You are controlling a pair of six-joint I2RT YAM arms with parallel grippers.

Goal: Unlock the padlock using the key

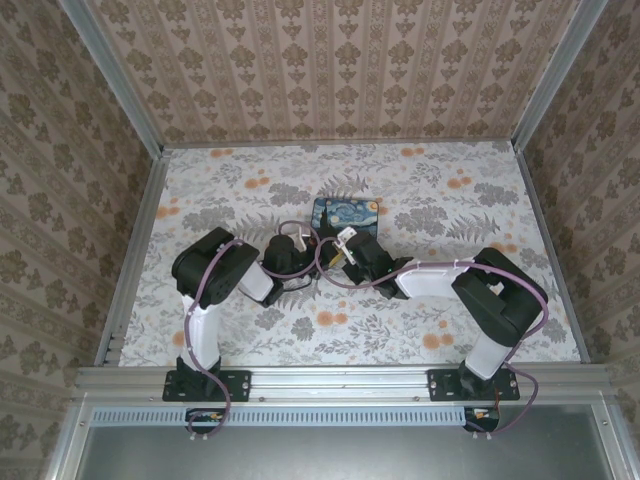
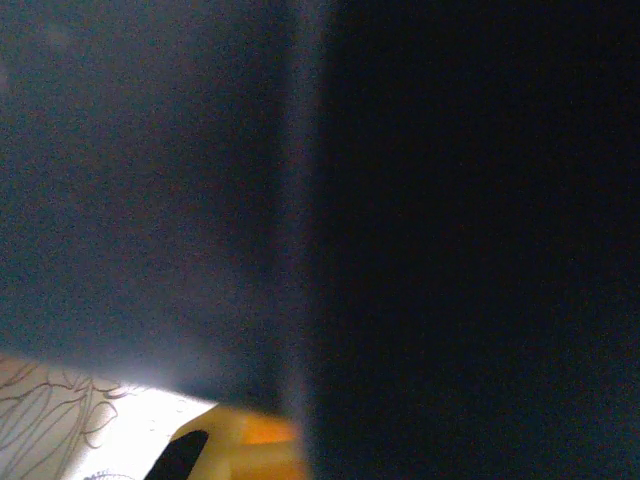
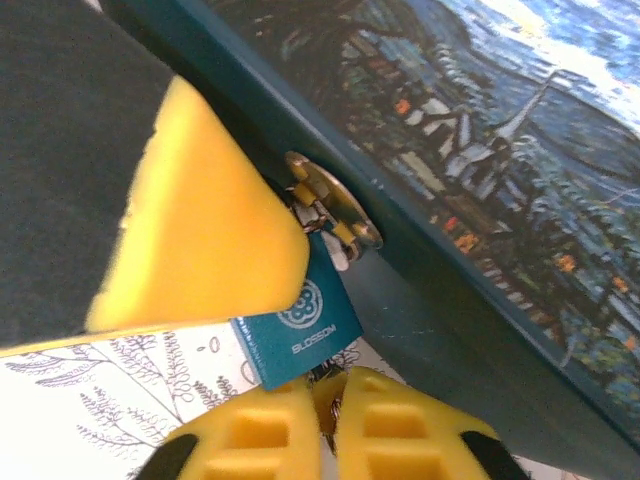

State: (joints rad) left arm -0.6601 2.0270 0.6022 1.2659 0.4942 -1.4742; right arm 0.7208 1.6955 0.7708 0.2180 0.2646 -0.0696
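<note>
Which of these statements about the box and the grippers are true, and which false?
1. The box carries a starry-night print. True.
2. A teal tag reading BLOSSOM lies beside the metal clasp. True.
3. The right gripper stands wide open. False: its jaws are shut.
4. The box sits in the far right corner of the table. False: it sits near the middle.
</note>
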